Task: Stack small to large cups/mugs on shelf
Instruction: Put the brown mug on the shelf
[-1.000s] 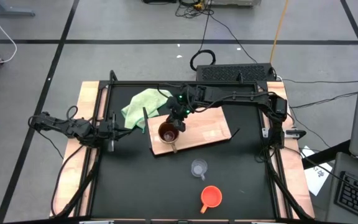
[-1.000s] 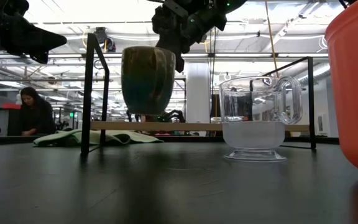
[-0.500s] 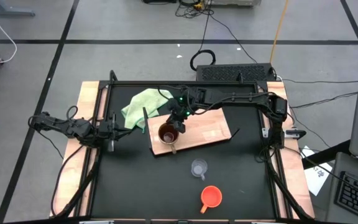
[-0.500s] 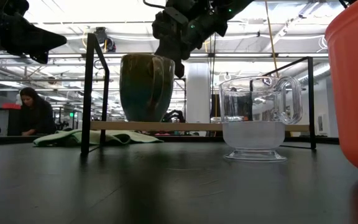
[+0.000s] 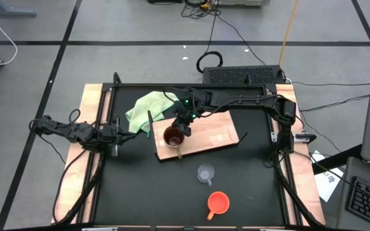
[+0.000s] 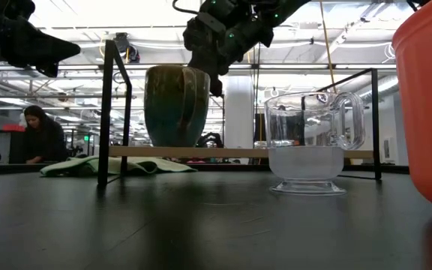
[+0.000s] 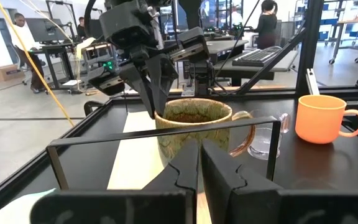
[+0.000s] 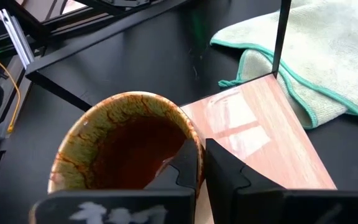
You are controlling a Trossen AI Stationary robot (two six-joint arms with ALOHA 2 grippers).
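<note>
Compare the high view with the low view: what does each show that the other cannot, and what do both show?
Only the high view shows the brown mug's open mouth and the left gripper waiting at the table's left edge.

Only the low view shows the mug's base resting on the shelf and a person in the room behind.

Both show the right gripper at the mug's rim, the clear glass cup, the orange cup and the green cloth.
</note>
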